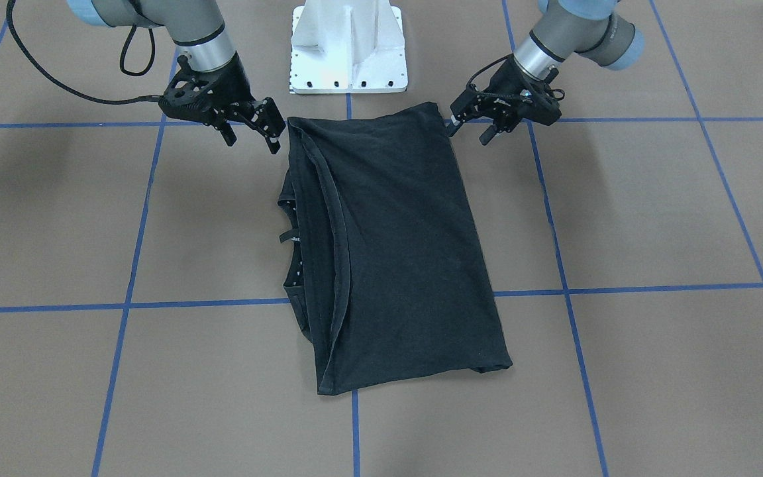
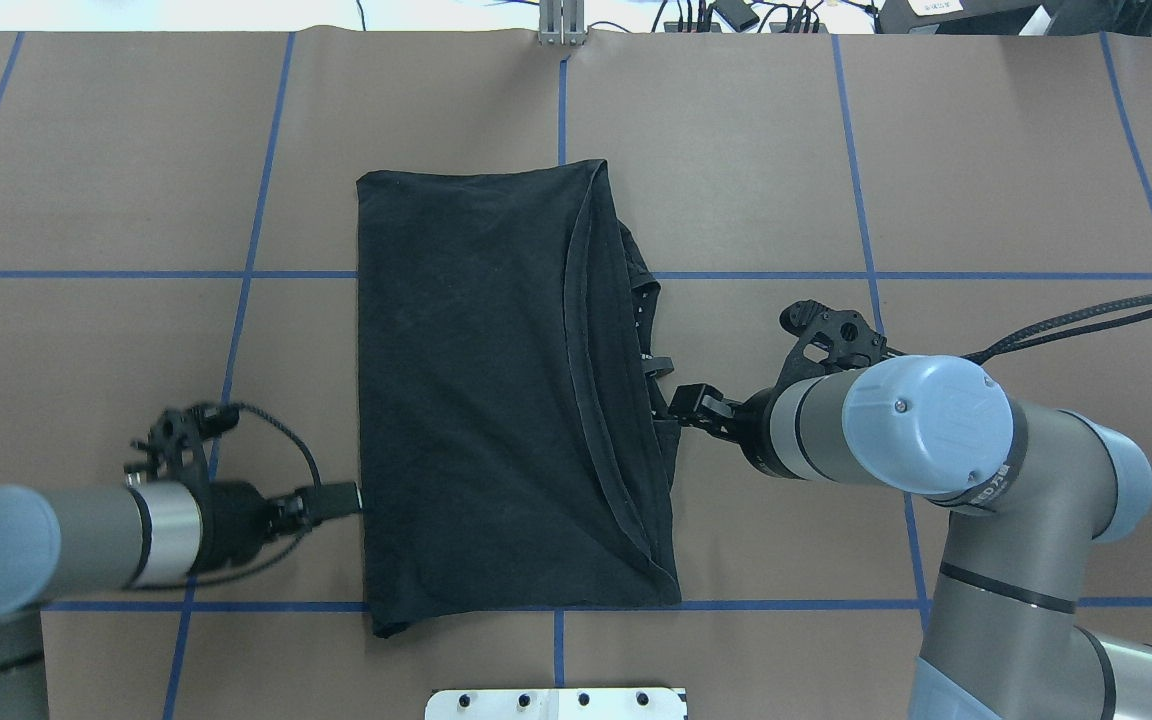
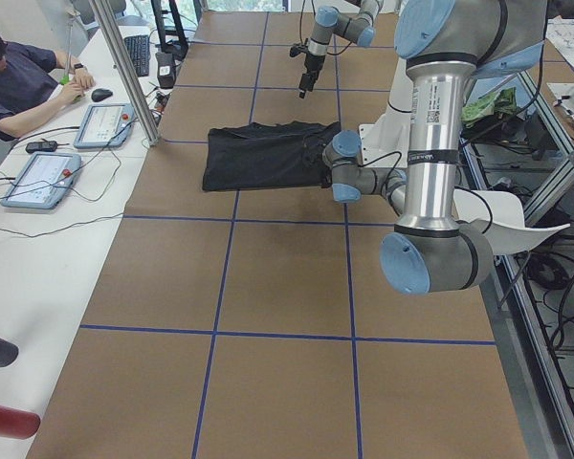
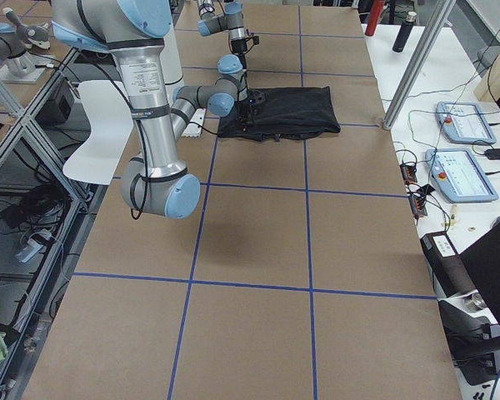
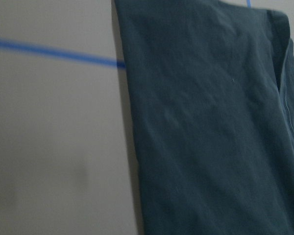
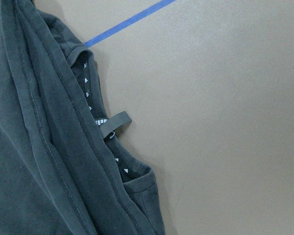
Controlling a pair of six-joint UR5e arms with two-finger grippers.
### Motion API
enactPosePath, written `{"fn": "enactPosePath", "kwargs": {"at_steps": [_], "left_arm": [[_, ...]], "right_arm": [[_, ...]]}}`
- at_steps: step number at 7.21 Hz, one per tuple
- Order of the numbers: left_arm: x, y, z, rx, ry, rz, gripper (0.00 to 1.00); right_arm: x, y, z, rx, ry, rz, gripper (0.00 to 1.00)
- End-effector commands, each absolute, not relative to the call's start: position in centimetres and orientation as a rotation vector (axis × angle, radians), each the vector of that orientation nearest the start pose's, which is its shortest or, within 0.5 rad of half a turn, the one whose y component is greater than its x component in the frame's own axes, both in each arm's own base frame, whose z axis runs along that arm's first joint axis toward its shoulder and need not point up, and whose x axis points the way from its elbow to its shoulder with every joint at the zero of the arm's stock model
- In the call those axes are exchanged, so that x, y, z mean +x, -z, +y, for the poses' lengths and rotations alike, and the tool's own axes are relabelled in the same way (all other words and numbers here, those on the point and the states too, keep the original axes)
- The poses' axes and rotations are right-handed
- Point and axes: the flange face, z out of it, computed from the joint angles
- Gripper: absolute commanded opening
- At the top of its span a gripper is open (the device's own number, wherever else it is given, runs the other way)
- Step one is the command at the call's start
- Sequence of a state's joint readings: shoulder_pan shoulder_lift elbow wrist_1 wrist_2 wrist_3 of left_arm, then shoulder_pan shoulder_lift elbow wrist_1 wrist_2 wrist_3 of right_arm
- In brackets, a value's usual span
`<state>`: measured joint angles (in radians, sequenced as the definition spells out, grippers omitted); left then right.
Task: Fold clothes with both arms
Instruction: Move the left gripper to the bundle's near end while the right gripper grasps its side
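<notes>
The black t-shirt lies folded into a long rectangle at the table's middle, chest graphic hidden. Its collar, with small white marks and a loop tag, peeks out on the side toward my right arm. My left gripper is open and empty just beside the shirt's near corner. My right gripper is open and empty beside the opposite near corner, by the layered hem. The left wrist view shows only the shirt's flat edge.
The white pedestal base stands just behind the shirt. Blue tape lines grid the brown table. An operators' desk with tablets and a seated person lies past the far edge, beside a metal post.
</notes>
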<state>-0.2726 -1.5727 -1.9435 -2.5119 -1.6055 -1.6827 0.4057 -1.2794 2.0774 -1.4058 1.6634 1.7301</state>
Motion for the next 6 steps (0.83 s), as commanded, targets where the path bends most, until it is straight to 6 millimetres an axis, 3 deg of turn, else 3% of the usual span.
{"fn": "enactPosePath", "kwargs": {"at_steps": [1,3,4,6], "left_arm": [[45.8,-37.8,-20.7,-0.024,0.408,1.315,1.00],[47.4,-38.1,-19.2,-0.073,0.438,1.305,0.98],[47.9,-37.8,-18.8,-0.079,0.431,1.310,0.82],[49.2,-37.2,-19.0,-0.080,0.431,1.319,0.79]], "right_arm": [[-44.3,-26.2,-32.3,0.045,-0.479,-0.984,0.99],[-44.4,-26.2,-32.2,0.045,-0.476,-0.984,0.99],[-44.4,-26.2,-32.2,0.045,-0.476,-0.984,0.99],[-44.4,-26.2,-32.2,0.045,-0.476,-0.984,0.99]]}}
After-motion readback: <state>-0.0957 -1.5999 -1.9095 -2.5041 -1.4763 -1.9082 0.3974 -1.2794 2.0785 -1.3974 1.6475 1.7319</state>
